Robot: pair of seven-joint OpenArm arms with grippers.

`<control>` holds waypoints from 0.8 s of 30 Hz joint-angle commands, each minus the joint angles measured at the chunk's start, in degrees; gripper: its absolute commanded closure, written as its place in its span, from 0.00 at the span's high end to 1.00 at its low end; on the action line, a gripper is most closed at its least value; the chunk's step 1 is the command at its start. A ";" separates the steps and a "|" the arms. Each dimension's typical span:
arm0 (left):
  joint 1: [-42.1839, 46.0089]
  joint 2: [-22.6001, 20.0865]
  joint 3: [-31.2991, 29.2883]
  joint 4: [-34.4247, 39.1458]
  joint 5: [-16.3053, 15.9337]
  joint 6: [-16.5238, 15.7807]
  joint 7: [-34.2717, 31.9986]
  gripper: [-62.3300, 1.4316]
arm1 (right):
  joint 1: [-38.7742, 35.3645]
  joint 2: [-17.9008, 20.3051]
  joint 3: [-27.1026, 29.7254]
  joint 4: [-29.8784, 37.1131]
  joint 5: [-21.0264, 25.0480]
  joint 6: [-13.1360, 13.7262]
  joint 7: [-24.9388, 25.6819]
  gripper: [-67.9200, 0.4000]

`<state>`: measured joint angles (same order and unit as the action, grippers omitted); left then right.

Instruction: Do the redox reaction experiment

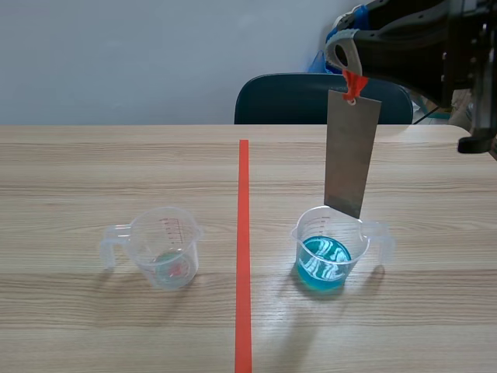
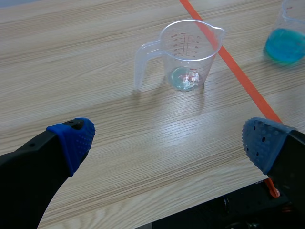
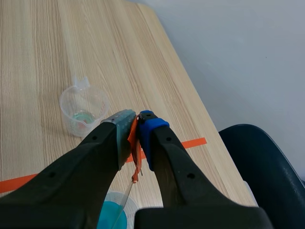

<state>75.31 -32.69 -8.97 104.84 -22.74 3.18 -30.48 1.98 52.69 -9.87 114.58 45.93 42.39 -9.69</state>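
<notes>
The right gripper (image 3: 138, 125) pinches the metal strip (image 1: 352, 151) by its orange tab (image 1: 354, 84), the strip's lower edge at the blue cup (image 1: 330, 252) rim. The left gripper (image 2: 167, 140) hangs spread over open counter (image 2: 119, 119), the clear cup (image 2: 188, 55) ahead.

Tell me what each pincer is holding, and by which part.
Right pincer: the metal strip, pinched by the orange-red tag at its top end. Left pincer: open, holding nothing.
</notes>
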 commanded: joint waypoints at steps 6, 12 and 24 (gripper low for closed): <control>0.13 0.28 -0.15 0.96 -0.15 0.09 -0.76 1.00 | 0.39 -0.02 0.07 0.00 0.83 0.33 0.61 0.01; 0.13 0.28 -0.15 0.96 -0.15 0.09 -0.76 1.00 | 0.39 -0.02 0.07 0.00 0.83 0.33 0.61 0.01; 0.13 0.28 -0.15 0.96 -0.15 0.09 -0.79 1.00 | 0.39 -0.02 0.07 0.00 0.83 0.33 0.63 0.01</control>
<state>75.31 -32.69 -8.97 104.84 -22.74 3.18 -30.48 1.98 52.69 -9.87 114.58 45.93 42.39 -9.69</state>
